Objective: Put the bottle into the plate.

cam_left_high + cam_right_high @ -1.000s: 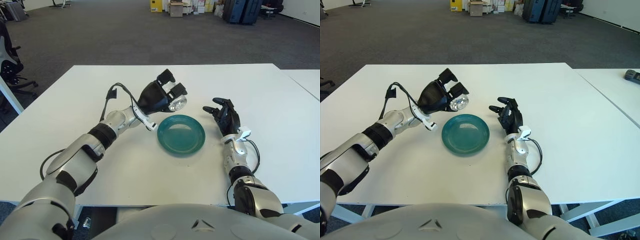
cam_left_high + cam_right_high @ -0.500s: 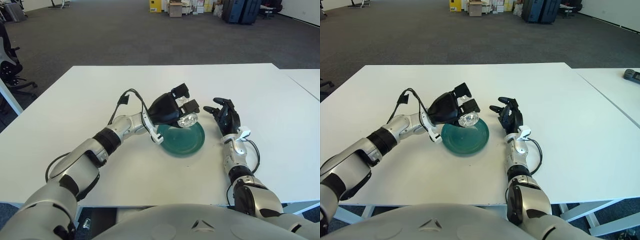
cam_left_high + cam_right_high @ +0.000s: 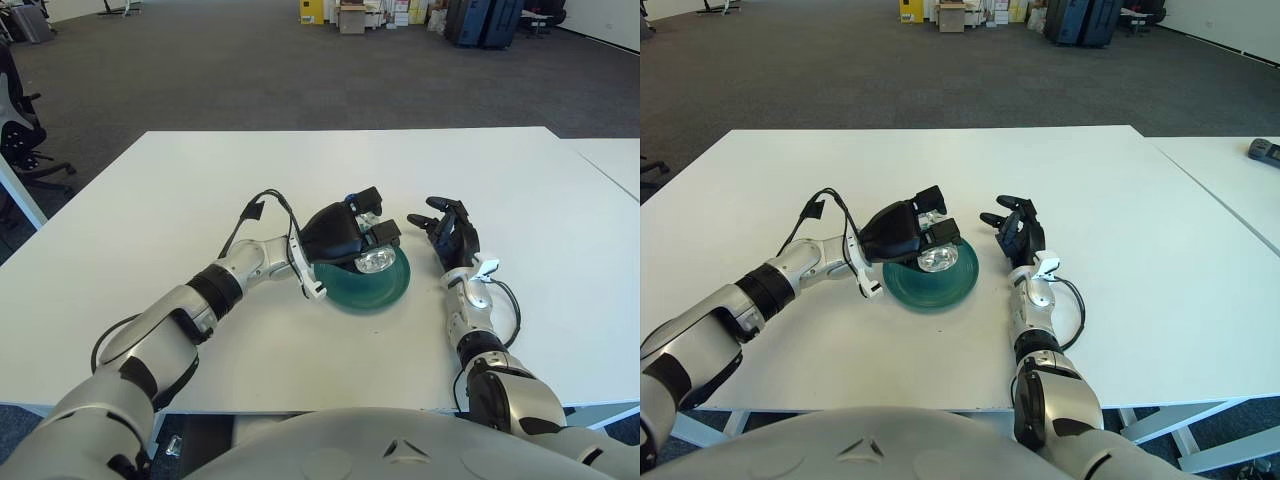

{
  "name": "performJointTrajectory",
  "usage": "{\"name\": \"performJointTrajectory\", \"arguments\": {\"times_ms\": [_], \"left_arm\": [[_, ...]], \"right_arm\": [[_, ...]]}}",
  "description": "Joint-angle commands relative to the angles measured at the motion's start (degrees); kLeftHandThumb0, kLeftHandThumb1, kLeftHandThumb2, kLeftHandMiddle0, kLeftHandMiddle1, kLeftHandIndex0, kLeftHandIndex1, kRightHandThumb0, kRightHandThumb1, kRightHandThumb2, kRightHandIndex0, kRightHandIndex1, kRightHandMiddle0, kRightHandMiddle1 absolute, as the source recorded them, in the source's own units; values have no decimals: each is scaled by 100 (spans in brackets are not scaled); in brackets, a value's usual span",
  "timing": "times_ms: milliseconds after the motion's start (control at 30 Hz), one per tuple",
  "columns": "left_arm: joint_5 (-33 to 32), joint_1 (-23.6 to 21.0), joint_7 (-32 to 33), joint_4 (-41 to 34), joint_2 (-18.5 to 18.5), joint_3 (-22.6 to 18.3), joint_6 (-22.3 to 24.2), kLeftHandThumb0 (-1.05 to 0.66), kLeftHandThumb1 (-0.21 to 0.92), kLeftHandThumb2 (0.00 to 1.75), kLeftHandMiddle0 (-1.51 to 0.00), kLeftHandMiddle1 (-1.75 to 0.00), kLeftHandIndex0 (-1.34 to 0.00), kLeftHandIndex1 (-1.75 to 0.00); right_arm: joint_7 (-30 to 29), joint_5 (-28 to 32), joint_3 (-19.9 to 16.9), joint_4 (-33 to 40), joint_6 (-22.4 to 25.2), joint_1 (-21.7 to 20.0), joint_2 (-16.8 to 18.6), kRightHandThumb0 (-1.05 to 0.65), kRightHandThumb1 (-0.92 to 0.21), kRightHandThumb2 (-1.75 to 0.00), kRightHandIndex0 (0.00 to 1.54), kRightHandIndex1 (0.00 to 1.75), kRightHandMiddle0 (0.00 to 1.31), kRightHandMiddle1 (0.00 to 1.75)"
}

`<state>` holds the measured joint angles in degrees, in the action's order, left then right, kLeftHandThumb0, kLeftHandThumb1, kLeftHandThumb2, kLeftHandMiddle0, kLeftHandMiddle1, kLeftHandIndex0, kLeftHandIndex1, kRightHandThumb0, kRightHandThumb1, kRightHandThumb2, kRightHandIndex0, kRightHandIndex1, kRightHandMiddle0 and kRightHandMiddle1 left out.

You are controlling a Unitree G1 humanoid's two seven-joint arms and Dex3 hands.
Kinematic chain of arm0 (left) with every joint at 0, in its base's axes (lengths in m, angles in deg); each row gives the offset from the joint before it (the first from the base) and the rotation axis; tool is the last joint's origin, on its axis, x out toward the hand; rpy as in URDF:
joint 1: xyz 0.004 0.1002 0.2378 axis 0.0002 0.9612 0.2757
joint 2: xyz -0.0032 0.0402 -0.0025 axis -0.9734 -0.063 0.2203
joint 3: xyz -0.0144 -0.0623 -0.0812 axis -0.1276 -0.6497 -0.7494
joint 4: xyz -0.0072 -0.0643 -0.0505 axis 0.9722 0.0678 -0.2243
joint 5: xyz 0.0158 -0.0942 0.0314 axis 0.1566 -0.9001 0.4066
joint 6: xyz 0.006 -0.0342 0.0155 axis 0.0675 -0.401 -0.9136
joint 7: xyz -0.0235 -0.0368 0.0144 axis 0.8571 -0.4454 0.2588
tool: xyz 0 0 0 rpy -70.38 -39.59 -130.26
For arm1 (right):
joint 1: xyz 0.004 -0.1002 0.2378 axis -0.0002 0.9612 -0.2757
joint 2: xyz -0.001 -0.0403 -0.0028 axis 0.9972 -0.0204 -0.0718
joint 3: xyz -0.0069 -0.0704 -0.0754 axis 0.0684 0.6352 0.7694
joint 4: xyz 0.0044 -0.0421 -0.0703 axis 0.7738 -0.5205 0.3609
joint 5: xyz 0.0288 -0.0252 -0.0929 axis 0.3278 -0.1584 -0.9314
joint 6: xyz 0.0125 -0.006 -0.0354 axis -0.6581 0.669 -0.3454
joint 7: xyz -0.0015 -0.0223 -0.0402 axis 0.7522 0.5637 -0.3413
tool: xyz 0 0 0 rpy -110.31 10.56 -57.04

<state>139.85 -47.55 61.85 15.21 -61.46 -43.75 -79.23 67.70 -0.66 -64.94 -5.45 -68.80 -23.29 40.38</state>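
Note:
A teal plate (image 3: pixel 385 291) lies on the white table (image 3: pixel 150 210) in front of me. My left hand (image 3: pixel 355 236) is over the plate's left half, fingers curled around a clear bottle (image 3: pixel 375 261) whose end faces me, held low at the plate's surface. In the right eye view the hand (image 3: pixel 915 232) and bottle (image 3: pixel 934 260) cover much of the plate (image 3: pixel 950 285). My right hand (image 3: pixel 450 230) is held above the table just right of the plate, fingers relaxed and empty.
A black cable (image 3: pixel 250 215) loops off my left wrist. A second white table (image 3: pixel 610 160) stands at the right, with a dark object (image 3: pixel 1265 150) on it. Boxes and cases (image 3: pixel 400 15) stand far back on the carpet.
My left hand has carried the bottle right and down, from above the table left of the plate to low over the plate. The right hand has not moved.

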Motion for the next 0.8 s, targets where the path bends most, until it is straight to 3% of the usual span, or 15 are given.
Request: {"name": "performJointTrajectory", "arguments": {"times_ms": [0,400,567,667,700,733,767], "left_arm": [[-49,-48,-39,-11,-11,-94,-20,-41,49,109,-108,-175,-47,-175],[-122,17,-114,27,24,-168,-63,-42,48,111,-107,-175,-48,-175],[-676,48,-989,-126,-54,-364,-197,-42,48,111,-104,-175,-48,-175],[-1022,97,-1608,-227,-145,-457,-257,-40,60,95,-91,-175,-39,-175],[-1143,117,-1902,-295,-274,-481,-324,-47,65,87,-73,-158,-31,-162],[-1235,136,-2129,-352,-367,-505,-372,-61,75,76,-48,-110,-20,-123],[-1297,156,-2290,-399,-420,-534,-403,-70,81,68,-34,-75,-13,-97]], "right_arm": [[-7,72,-23,-234,78,374,136,-82,-92,-101,66,75,27,121],[-7,84,-44,-233,103,361,136,-81,-92,-102,67,74,28,121],[-37,57,-37,-240,76,366,125,-81,-92,-102,67,74,28,120],[-51,35,-27,-231,36,386,121,-81,-92,-102,67,74,27,120],[-34,42,-26,-214,21,398,127,-81,-92,-101,66,74,27,120],[-22,48,-25,-201,11,407,131,-81,-92,-99,65,73,25,119],[-14,53,-25,-193,6,412,133,-81,-92,-98,64,73,24,119]]}}
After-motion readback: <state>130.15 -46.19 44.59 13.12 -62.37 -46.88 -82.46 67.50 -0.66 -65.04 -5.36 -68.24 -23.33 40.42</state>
